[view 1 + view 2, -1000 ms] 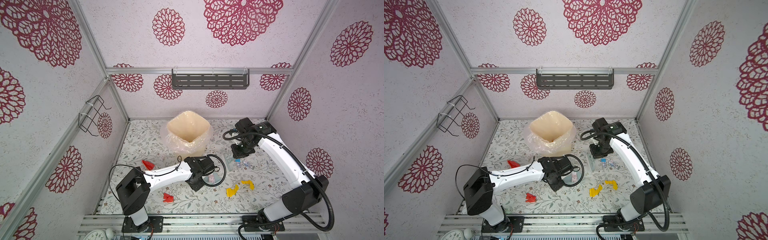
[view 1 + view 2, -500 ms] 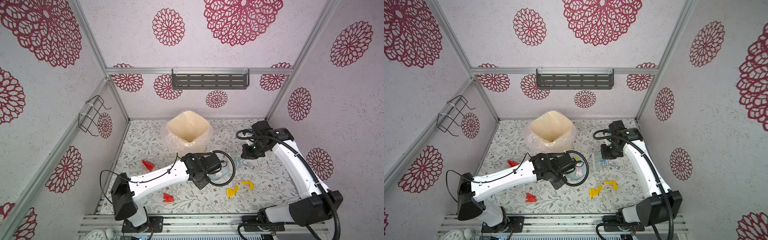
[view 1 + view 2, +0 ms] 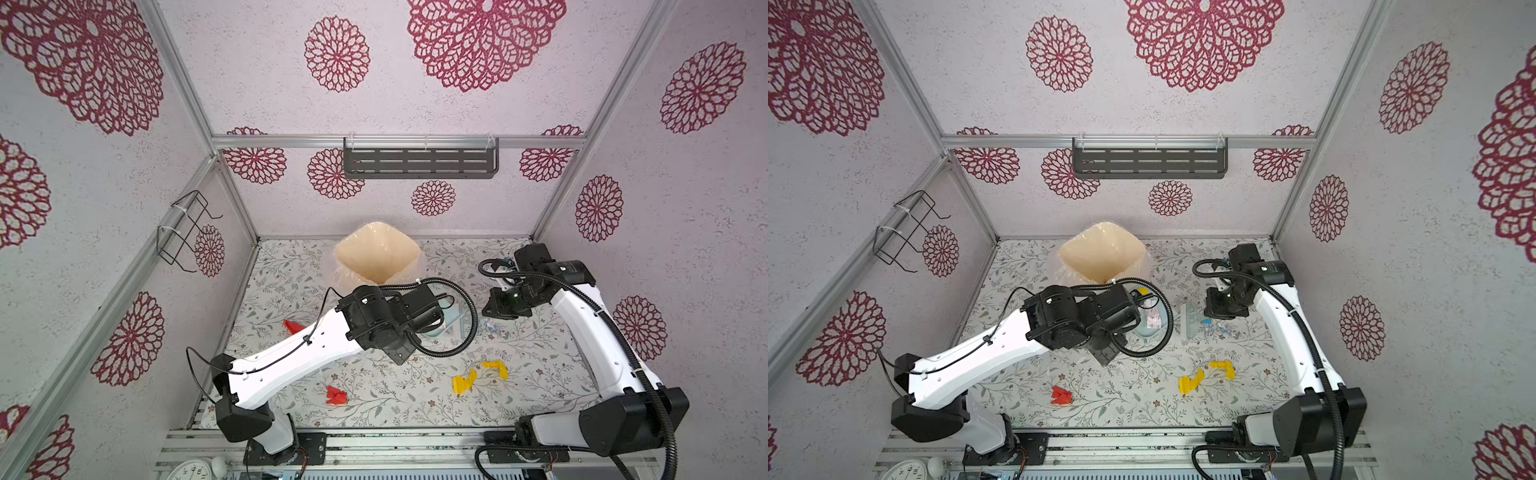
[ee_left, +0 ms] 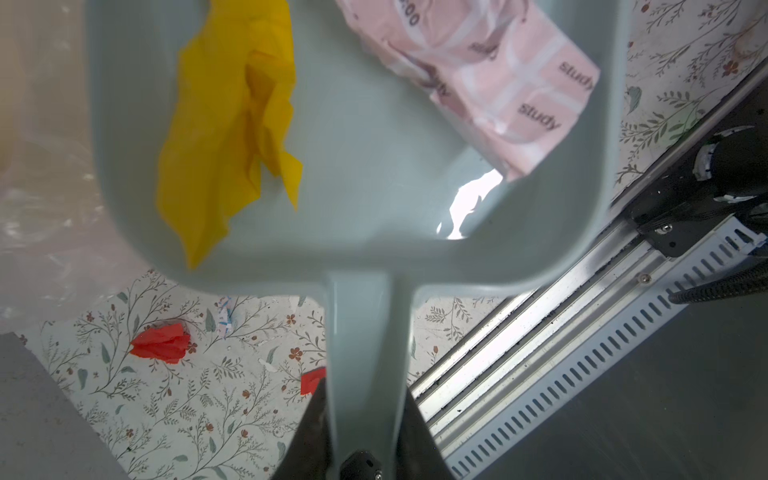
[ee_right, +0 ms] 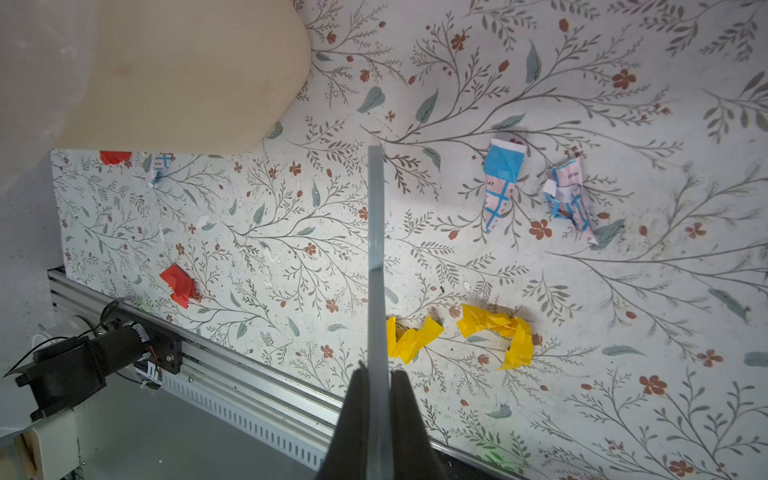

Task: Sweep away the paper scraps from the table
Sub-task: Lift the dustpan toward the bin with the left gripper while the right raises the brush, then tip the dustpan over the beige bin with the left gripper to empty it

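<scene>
My left gripper (image 4: 365, 392) is shut on the handle of the pale blue dustpan (image 4: 374, 174), which hangs above the table (image 3: 415, 399) next to the bin. A yellow scrap (image 4: 224, 124) and a pink printed scrap (image 4: 498, 83) lie in the pan. My right gripper (image 5: 377, 374) is shut on the thin pale brush (image 5: 376, 249), seen edge-on over the table. Two yellow scraps (image 5: 411, 338) (image 5: 503, 332), two blue-printed scraps (image 5: 500, 183) (image 5: 569, 195) and red scraps (image 3: 336, 395) (image 3: 294, 326) lie on the table.
A cream bin (image 3: 376, 257) lined with clear plastic stands at the back middle. Metal rails (image 3: 374, 440) run along the front edge with both arm bases on them. Patterned walls close in the left, back and right sides.
My left arm has stretched out and lifted the dustpan almost straight up. My right arm has swung to the right with the brush.
</scene>
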Robot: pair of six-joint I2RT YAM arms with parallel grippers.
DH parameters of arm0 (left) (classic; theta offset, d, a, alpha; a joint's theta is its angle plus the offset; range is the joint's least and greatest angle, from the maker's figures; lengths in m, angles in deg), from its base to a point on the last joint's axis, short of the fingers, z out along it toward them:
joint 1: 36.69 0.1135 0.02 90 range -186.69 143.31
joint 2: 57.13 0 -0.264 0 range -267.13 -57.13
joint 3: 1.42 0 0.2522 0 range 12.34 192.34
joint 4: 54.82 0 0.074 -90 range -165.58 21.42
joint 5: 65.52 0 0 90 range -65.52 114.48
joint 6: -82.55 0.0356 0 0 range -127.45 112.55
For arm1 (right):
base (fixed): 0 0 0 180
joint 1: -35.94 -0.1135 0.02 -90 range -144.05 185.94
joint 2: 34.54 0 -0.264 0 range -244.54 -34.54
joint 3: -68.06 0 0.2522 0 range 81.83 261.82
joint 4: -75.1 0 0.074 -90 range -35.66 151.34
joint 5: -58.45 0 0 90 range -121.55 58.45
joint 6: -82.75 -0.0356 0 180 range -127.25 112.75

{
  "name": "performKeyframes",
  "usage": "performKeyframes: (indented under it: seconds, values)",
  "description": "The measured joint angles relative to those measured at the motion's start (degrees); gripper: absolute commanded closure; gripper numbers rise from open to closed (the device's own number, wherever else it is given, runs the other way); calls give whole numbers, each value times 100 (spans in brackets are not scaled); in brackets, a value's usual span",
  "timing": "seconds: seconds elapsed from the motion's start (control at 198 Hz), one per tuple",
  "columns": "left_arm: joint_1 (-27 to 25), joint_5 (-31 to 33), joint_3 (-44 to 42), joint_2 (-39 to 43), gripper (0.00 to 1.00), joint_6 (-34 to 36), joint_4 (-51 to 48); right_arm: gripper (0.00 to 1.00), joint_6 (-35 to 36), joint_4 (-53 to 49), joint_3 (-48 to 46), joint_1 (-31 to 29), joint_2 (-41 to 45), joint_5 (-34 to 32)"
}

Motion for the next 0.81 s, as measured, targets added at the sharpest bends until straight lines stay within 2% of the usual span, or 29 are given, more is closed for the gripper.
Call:
performKeyframes:
  seconds: [0.248,0.809]
  values:
    - [225,192,1023,-2,100,-238,-560,100,0,63,-28,11,15,184]
    - [2304,404,1215,-2,100,-330,-734,100,-2,74,140,24,-2,455]
